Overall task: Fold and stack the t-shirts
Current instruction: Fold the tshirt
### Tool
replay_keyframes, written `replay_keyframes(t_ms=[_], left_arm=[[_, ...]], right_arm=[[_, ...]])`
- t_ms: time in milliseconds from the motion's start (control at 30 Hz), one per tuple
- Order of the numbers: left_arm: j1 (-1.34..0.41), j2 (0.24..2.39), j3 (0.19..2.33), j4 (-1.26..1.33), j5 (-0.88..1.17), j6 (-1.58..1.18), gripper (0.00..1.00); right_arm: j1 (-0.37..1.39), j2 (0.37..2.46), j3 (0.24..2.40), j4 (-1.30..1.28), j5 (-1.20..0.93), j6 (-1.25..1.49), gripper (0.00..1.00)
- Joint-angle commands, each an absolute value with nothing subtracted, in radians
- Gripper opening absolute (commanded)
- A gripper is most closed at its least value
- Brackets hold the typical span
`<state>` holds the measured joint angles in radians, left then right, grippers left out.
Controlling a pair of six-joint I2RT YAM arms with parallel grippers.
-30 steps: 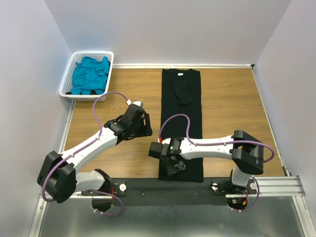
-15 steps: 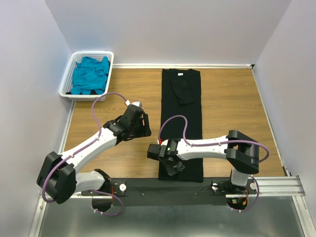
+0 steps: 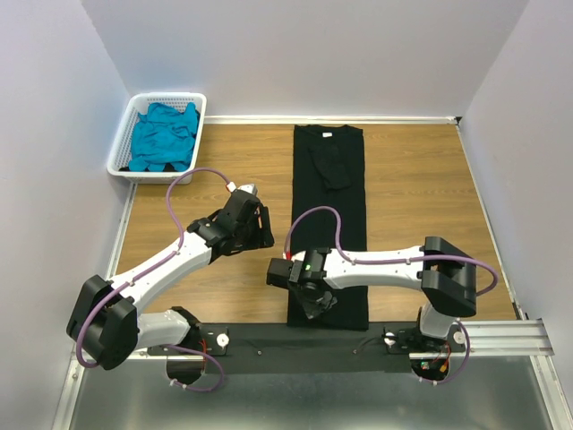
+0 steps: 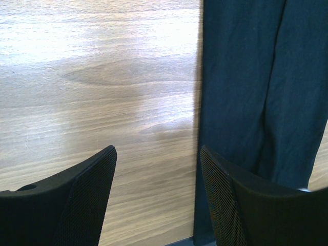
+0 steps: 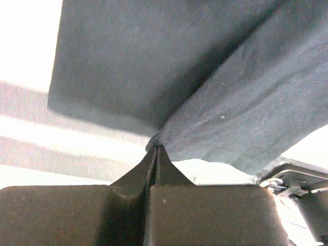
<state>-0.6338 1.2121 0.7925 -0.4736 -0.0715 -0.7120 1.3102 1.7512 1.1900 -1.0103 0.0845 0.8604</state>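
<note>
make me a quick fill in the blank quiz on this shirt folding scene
The right claw is ____ on the near end of the long black cloth t-shirt.
The teal-blue cloth t-shirt lies crumpled ____ the white slotted plastic basket.
The left claw hangs ____ above the wooden table.
Missing: shut; inside; open.

The black t-shirt [image 3: 329,210] looks charcoal up close. The teal t-shirt [image 3: 164,136] is bright blue-green, the basket [image 3: 122,145] white, the counter [image 3: 421,188] light-brown wood grain.
</note>
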Motion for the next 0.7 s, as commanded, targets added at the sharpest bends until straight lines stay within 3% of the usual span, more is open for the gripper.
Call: replay_keyframes(t_ms=[0, 233, 367, 400, 467, 533, 667], left_arm=[[-0.627, 1.195, 0.788, -0.486, -0.086, -0.707, 0.75], [-0.629, 1.196, 0.784, -0.488, -0.083, -0.703, 0.75], [-0.627, 1.2, 0.776, -0.48, -0.071, -0.703, 0.75], [-0.629, 1.2, 0.775, -0.479, -0.068, -0.704, 0.75], [-0.627, 1.2, 0.773, -0.476, -0.064, -0.706, 0.75], [-0.629, 1.195, 0.772, -0.474, -0.058, -0.707, 0.75], [-0.629, 1.192, 0.779, -0.463, -0.055, -0.71, 0.75]], right_arm=[[1.324, 1.715, 1.212, -1.055, 0.006, 0.799, 0.05], [1.338, 1.72, 1.187, -1.052, -0.077, 0.742, 0.07], [1.336, 1.723, 1.16, -1.014, -0.066, 0.738, 0.21], [1.338, 1.727, 1.16, -1.006, -0.058, 0.735, 0.33], [1.338, 1.726, 1.172, -1.005, -0.041, 0.736, 0.4], [1.336, 1.698, 1.21, -1.002, -0.006, 0.736, 0.55], [1.296, 1.643, 1.212, -1.002, 0.074, 0.736, 0.6]])
